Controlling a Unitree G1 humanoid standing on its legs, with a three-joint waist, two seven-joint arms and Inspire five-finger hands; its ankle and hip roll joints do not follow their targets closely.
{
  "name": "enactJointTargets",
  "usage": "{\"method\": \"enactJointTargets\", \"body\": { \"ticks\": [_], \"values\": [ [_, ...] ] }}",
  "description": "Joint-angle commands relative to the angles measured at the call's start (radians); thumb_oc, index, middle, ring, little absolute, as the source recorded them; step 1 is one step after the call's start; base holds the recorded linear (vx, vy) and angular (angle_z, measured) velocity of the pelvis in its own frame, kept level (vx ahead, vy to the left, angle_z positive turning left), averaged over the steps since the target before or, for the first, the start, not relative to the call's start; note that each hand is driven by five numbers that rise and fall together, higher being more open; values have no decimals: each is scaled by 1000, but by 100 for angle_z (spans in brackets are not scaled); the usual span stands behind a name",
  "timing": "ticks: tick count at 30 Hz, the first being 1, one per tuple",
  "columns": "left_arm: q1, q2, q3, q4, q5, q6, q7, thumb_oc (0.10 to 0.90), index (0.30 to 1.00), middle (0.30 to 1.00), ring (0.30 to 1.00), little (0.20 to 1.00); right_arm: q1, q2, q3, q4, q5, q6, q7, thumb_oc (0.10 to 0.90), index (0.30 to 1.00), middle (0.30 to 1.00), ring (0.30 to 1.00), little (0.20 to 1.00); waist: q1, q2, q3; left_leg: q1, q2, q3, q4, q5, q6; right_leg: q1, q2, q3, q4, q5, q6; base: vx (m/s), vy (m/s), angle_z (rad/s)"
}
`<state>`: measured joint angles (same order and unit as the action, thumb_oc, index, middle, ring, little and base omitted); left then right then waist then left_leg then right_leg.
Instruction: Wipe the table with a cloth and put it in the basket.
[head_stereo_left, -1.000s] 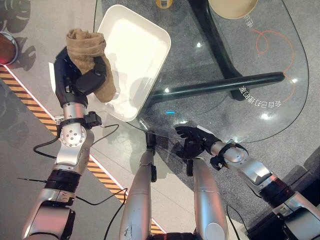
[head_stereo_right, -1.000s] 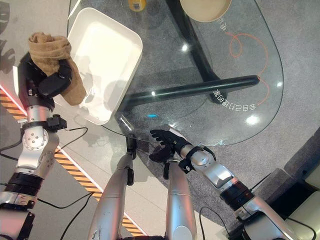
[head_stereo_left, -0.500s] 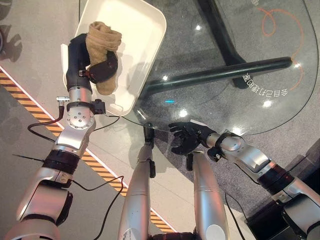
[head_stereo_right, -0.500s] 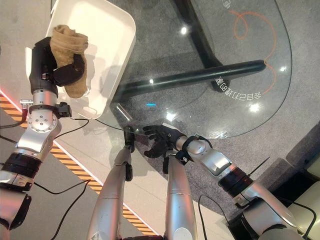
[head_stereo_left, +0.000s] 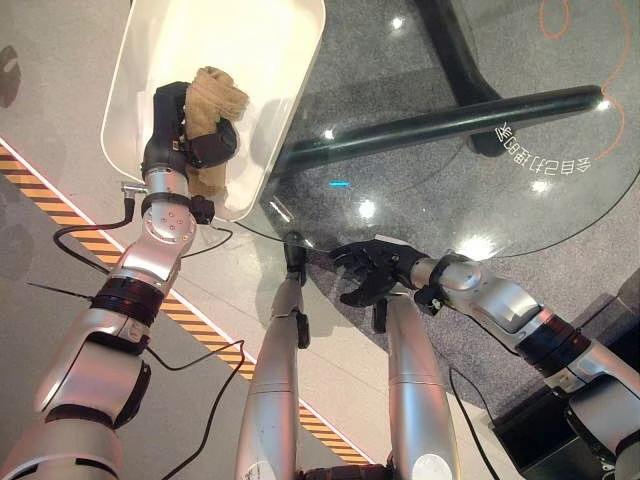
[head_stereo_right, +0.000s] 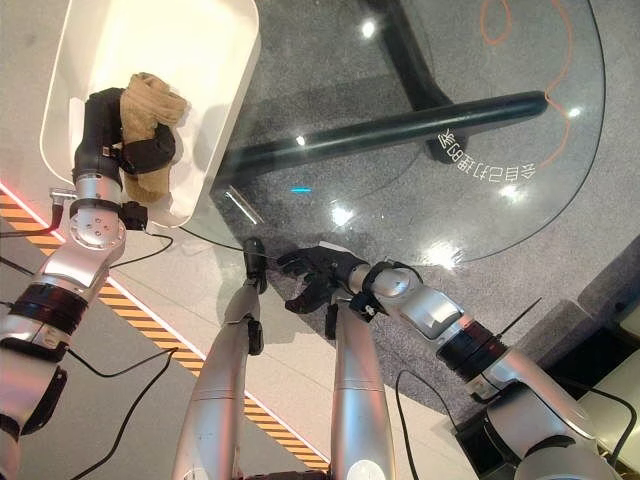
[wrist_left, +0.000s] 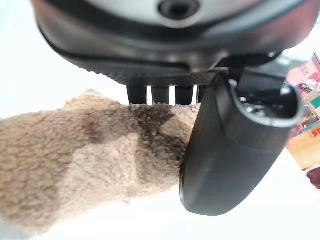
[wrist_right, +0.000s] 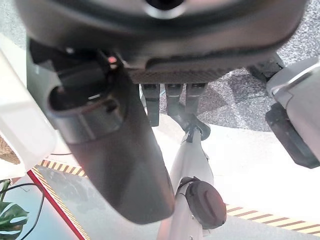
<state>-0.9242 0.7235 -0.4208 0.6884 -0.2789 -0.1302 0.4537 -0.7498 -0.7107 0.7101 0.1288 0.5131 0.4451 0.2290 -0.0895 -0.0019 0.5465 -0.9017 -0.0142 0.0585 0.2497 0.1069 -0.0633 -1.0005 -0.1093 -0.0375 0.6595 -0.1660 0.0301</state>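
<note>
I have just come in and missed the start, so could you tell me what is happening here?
The robot's left hand is shut on a tan cloth and holds it over the white basket at the edge of the glass table. The cloth is not yet released. The right hand is idle at the table's near edge, fingers loosely open.

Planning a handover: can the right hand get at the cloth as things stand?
Probably not. The right hand sits at the glass table's near edge, apart from the cloth, which the left hand grips over the white basket.
</note>
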Motion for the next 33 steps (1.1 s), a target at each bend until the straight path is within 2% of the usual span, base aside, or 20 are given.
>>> {"method": "enactJointTargets", "body": {
  "ticks": [1,6,14,15,16,17,21,22,23,24,33],
  "values": [
    [-98,74,49,30,8,-67,78,100,300,300,300,200,1,-32,17,1,45,-39,18,800,900,900,900,900,-23,12,-26,-31,-67,78,205,-137,77,35,70,49,-332,243,20,-2,0,-4],
    [-142,73,45,79,-17,-90,95,100,300,300,300,200,-3,-24,24,10,57,-48,5,800,900,900,900,900,-28,5,-26,-43,-66,79,213,-140,73,22,72,48,-322,240,21,0,0,0],
    [-220,50,17,103,-26,-102,51,100,300,300,300,200,-21,0,21,20,79,-44,-23,800,900,900,900,900,-36,-7,-26,-63,-67,79,225,-145,71,3,75,44,-321,250,23,0,-9,0],
    [-224,44,13,104,-28,-101,47,138,333,333,333,238,-22,4,20,19,78,-42,-28,800,900,900,900,900,-37,-8,-26,-65,-68,79,226,-145,71,0,75,45,-321,252,24,0,0,0],
    [-227,40,8,105,-28,-100,36,375,535,535,535,475,-21,8,20,20,77,-43,-33,800,900,900,900,900,-38,-8,-26,-68,-68,79,228,-146,71,-3,75,46,-321,254,24,0,0,0],
    [-231,37,6,110,-23,-98,20,432,585,585,585,532,-20,11,18,25,74,-49,-32,800,900,900,900,900,-40,-9,-26,-70,-68,79,228,-147,71,-7,77,48,-321,256,24,0,0,0],
    [-240,29,-2,123,-29,-99,0,446,596,596,596,546,-27,9,19,23,75,-53,-33,800,900,900,900,900,-44,-9,-26,-70,-70,80,225,-147,71,-9,79,50,-323,257,25,0,0,0],
    [-238,27,-2,127,-36,-95,-4,569,702,702,702,669,-25,10,17,24,70,-55,-33,800,900,900,900,900,-45,-8,-26,-68,-70,80,221,-145,70,-7,79,50,-327,258,25,0,0,0],
    [-238,25,-3,130,-42,-94,-8,608,735,735,735,708,-22,10,17,25,69,-60,-34,800,900,900,900,900,-46,-8,-26,-68,-70,80,221,-145,69,-7,80,51,-327,258,25,0,0,0],
    [-239,25,-4,131,-47,-92,-12,800,900,900,900,900,-21,10,18,26,67,-63,-34,800,900,900,900,900,-47,-8,-26,-69,-70,80,221,-145,68,-7,79,51,-327,258,25,0,0,0],
    [-242,17,-8,144,-59,-90,-23,800,900,900,900,900,-5,18,11,25,51,-79,-36,800,900,900,900,900,-49,-8,-26,-64,-70,75,222,-146,66,2,76,51,-328,254,25,0,0,0]
  ]
}}
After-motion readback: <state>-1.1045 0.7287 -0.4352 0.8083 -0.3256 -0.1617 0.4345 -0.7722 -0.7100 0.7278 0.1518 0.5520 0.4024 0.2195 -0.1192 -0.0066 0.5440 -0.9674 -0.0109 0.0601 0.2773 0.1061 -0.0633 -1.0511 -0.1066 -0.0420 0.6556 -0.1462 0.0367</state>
